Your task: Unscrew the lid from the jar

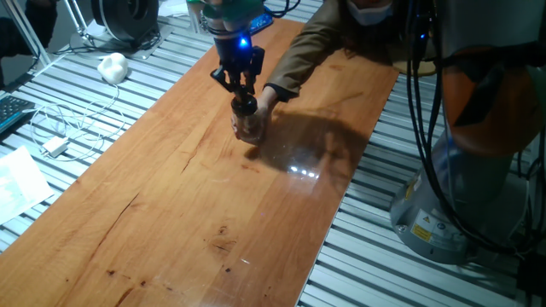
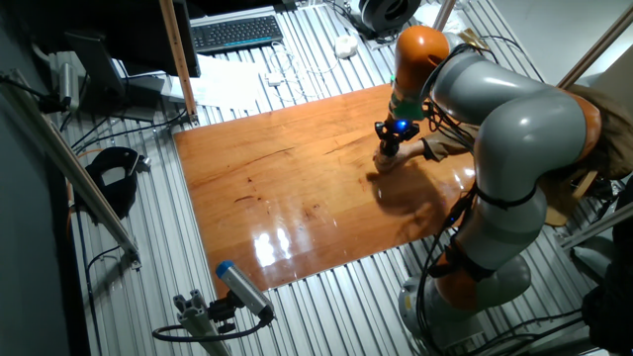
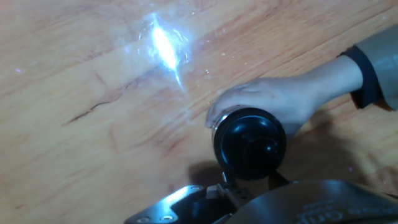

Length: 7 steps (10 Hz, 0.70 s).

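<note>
At the far middle of the surface [image 1: 188, 196]: jar [image 1: 249, 128] held upright just above the wood, lid [image 3: 250, 144] on it, no gap or tilt visible between the two. Steadied from the right by a person's hand [image 3: 273, 102] wrapped round the glass. Robot hand [image 1: 241, 92] directly above, fingers reaching down to the lid; whether clamped on it or just short of it, impossible to tell — the hand view shows the black cap whole from above and only a bit of metal at its near edge. Judged from this: approach about done, grip unconfirmed, the turning and the lifting off all left to do.

Surface: a long plank of glossy reddish wood, grain and a few dark streaks showing, bright glare spots from lamps overhead. Laid on a ribbed metal bench [image 1: 77, 162]. Around it: a keyboard [image 2: 235, 32] and loose papers at the far side, a white cable [image 1: 60, 128] on the left, the arm's grey base [image 2: 485, 267] at the right.
</note>
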### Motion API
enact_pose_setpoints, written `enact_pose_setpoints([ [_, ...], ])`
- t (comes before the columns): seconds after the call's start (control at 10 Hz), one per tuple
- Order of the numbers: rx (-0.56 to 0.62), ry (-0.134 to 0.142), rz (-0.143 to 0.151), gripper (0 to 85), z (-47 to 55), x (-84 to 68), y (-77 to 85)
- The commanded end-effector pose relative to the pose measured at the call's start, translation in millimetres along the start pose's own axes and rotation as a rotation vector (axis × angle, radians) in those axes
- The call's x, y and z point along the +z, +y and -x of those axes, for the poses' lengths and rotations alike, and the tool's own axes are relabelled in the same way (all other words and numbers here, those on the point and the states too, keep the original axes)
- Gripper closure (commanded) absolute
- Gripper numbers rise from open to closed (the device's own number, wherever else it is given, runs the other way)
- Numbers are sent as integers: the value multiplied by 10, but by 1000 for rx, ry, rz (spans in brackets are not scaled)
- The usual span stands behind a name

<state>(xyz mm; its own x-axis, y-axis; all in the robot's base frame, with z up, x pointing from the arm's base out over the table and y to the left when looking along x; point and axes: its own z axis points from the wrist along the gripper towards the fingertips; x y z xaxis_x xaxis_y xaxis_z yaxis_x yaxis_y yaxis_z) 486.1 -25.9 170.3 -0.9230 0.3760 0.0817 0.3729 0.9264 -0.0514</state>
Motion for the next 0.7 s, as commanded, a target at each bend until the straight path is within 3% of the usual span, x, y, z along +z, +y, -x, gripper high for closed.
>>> enact_pose_setpoints([
  [0.0,10,2,1,510,-3,-20,35],
  [0.1,19,1,0,510,-4,-35,75],
  [0.3,53,-17,27,510,24,17,144],
  [0.5,58,-32,27,510,66,87,204],
  [0.6,58,-39,31,680,108,133,223],
])
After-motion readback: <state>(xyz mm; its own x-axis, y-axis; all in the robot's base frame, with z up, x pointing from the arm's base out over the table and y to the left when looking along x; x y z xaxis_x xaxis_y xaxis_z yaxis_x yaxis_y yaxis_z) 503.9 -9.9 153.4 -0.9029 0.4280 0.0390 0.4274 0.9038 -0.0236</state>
